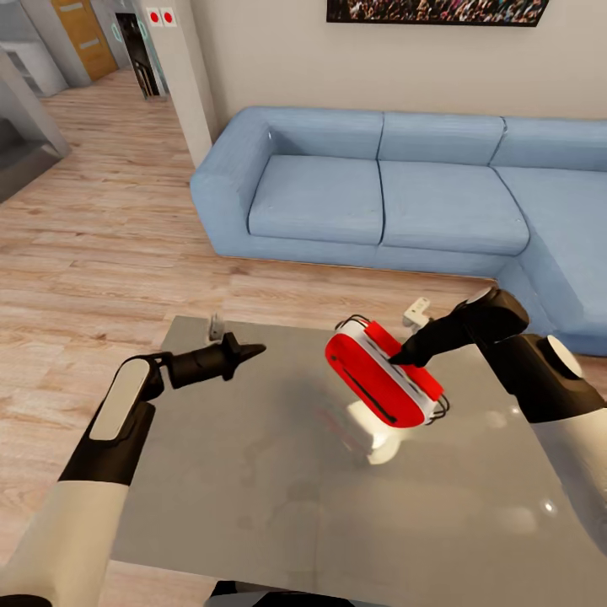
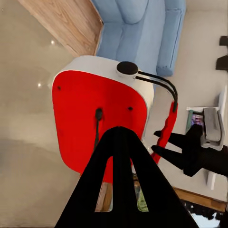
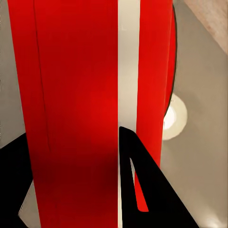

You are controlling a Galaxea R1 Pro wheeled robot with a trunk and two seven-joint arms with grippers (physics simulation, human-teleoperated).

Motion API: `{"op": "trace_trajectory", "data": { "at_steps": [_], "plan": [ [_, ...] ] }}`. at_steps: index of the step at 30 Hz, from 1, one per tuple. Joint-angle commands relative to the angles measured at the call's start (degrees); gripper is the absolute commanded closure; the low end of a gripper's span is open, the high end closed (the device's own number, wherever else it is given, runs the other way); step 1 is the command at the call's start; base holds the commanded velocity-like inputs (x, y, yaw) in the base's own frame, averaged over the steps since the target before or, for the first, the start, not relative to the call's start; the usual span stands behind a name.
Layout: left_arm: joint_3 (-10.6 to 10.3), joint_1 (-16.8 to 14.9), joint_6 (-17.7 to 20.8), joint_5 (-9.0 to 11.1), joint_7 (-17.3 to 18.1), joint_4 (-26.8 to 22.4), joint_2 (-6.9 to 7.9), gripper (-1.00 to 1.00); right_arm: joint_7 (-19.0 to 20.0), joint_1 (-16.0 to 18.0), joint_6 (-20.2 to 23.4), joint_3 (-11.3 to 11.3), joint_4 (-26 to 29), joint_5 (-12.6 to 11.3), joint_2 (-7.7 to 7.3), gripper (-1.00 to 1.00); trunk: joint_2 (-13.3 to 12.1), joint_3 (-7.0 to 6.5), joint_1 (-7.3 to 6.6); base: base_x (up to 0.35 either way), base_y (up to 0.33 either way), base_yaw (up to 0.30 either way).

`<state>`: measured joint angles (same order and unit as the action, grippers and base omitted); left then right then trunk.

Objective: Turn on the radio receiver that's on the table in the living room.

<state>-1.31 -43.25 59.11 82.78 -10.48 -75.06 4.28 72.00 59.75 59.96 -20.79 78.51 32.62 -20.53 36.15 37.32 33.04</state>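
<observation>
Our right gripper (image 1: 403, 357) has its jaws clamped on the small red rounded-box radio receiver with white edge stripes (image 1: 381, 378), holding it tilted above the large glossy grey-beige worktop (image 1: 253, 472), while our left gripper (image 1: 253, 348) hovers well apart with its jaws together. We judge the main risk to be a slip: the smooth, hard-looking radio is gripped by its red carrying handle, so a push on it could twist it loose. The handle's thin dark wires could also snag a finger.
</observation>
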Motion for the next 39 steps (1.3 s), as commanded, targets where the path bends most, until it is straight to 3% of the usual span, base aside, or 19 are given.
{"op": "trace_trajectory", "data": {
  "at_steps": [1, 9, 10, 12, 15, 19, 20, 23, 24, 25, 31, 37, 39],
  "plan": [
    [-0.3, 0.0, 0.0, -0.3, 0.0, 0.3, 0.06, 1.0, -0.3, 0.0, 0.0, 0.0, -0.3, -0.1, 0.33, 1.0, 0.0, 0.0, -0.01, 0.0, 0.0, 0.0],
    [-2.6, 0.0, -0.2, -3.2, 2.0, 2.9, 2.06, 1.0, -2.8, 0.0, 0.0, 0.1, -3.0, -0.3, 2.9, 1.0, 0.0, 0.0, -0.01, 0.0, 0.0, 0.0],
    [-2.6, 0.0, -0.3, -4.2, 9.2, 8.3, 4.54, 1.0, -13.5, 0.0, 0.0, 0.1, -7.1, -0.3, 9.45, 1.0, 0.0, 0.0, -0.01, 0.0, 0.0, 0.0],
    [-2.6, 0.0, -0.3, -4.4, 12.6, 8.3, 5.59, 1.0, -15.0, -0.2, 0.0, 0.1, -7.2, -0.4, 9.7, 1.0, 0.0, 0.0, -0.01, 0.0, 0.0, 0.0],
    [-2.5, 0.0, -0.8, -4.5, 14.5, 8.2, 6.16, 1.0, -18.4, -1.6, 0.0, 0.2, -7.3, -2.1, 10.08, 1.0, 0.0, 0.0, -0.01, 0.0, 0.0, 0.0],
    [-2.4, 0.0, -1.4, -4.6, 15.1, 8.4, 6.41, 1.0, -28.9, -4.2, -0.6, 0.3, -8.7, -9.8, 10.36, 1.0, 0.0, 0.0, -0.01, 0.0, 0.0, 0.0],
    [-2.4, 0.0, -1.5, -4.9, 15.2, 8.5, 6.6, 1.0, -32.9, -4.6, -2.9, 0.3, -10.9, -13.8, 10.33, 1.0, 0.0, 0.0, -0.01, 0.0, 0.0, 0.0],
    [-2.4, 0.0, -1.5, -5.4, 15.2, 8.6, 6.82, 1.0, -37.2, -4.8, -5.7, 0.3, -14.0, -19.3, 10.07, 1.0, 0.0, 0.0, -0.01, 0.0, 0.0, 0.0],
    [-2.4, 0.0, -1.5, -6.4, 15.2, 9.4, 6.91, 1.0, -40.6, -4.9, -7.6, 0.1, -16.0, -22.8, 9.92, 1.0, 0.0, 0.0, -0.01, 0.0, 0.0, 0.0],
    [-2.3, 0.0, -1.5, -7.6, 15.2, 10.7, 6.94, 1.0, -42.5, -5.0, -8.3, 0.1, -16.8, -24.1, 9.86, 1.0, 0.0, 0.0, -0.01, 0.0, 0.0, 0.0],
    [-2.4, 0.0, -4.3, -12.3, 16.2, 18.3, 7.01, 1.0, -44.4, -5.0, -8.8, 0.0, -17.0, -25.2, 9.76, 1.0, 0.0, 0.0, -0.01, 0.0, 0.0, 0.0],
    [-2.5, 0.0, -5.7, -16.5, 17.8, 20.8, 6.88, 1.0, -44.4, -5.0, -8.3, 0.0, -15.7, -25.4, 9.97, 1.0, 0.0, 0.0, -0.01, 0.0, 0.0, 0.0],
    [-2.5, 0.0, -5.8, -16.9, 17.9, 20.9, 6.83, 1.0, -44.4, -5.0, -8.2, 0.0, -15.1, -25.3, 10.12, 1.0, 0.0, 0.0, -0.01, 0.0, 0.0, 0.0]
  ]
}}
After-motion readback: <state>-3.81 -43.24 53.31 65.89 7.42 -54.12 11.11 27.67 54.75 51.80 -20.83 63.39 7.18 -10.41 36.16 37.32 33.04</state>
